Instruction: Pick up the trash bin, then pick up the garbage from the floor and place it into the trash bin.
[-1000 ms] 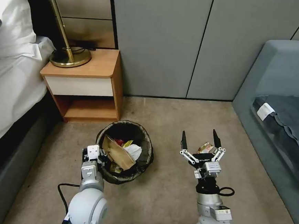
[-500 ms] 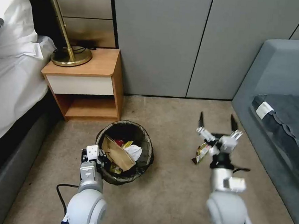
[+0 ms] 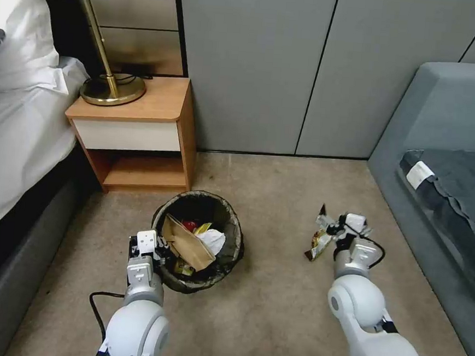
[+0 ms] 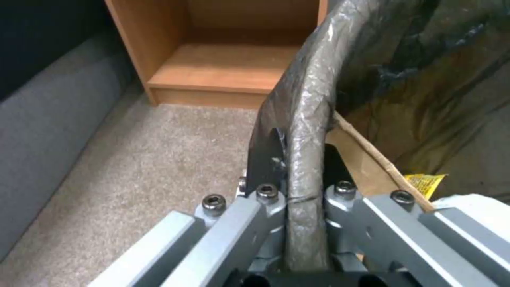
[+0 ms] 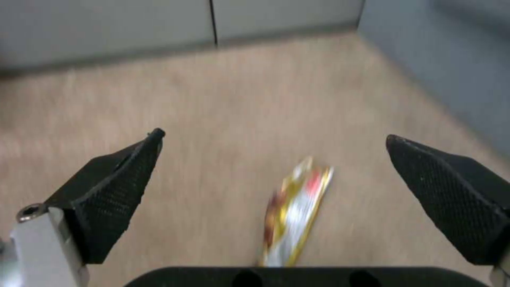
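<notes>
Key relation: You are looking at a wrapper (image 5: 295,217) lying flat on the carpet (image 3: 271,312), directly under the right end effector (image 5: 273,141) and between its two fingers; in the right wrist view its long axis is running away from the palm, roughly along the fingers and across the gap they would close.
Nearer arm: The right arm is the one reaching; the wrapper (image 3: 316,244) is lying well to the right of the trash bin (image 3: 226,256), beside the grey sofa (image 3: 447,161).
Right end effector: It (image 3: 335,227) is hanging low over the carpet with fingers spread wide, holding nothing; whether a fingertip is touching the wrapper is not clear.
Left end effector: It (image 4: 295,175) is clamping tight on the bag-lined rim of the trash bin (image 4: 310,107), one finger inside and one outside, at the near left edge.
Trash bin: It is sitting in front of the wooden nightstand (image 3: 137,131), already carrying a brown paper bag (image 3: 185,244), a white tissue (image 3: 212,241) and bits of red and yellow litter.
Progress, as a judgement: The bin is looking secured and mostly filled; this wrapper appears to be the last piece visible on the floor.
What the next move asks, as a judgement: You would want a straight drop so both fingers land on either long edge, since a thin flat wrapper on carpet can slide or fold out of a pinch.
</notes>
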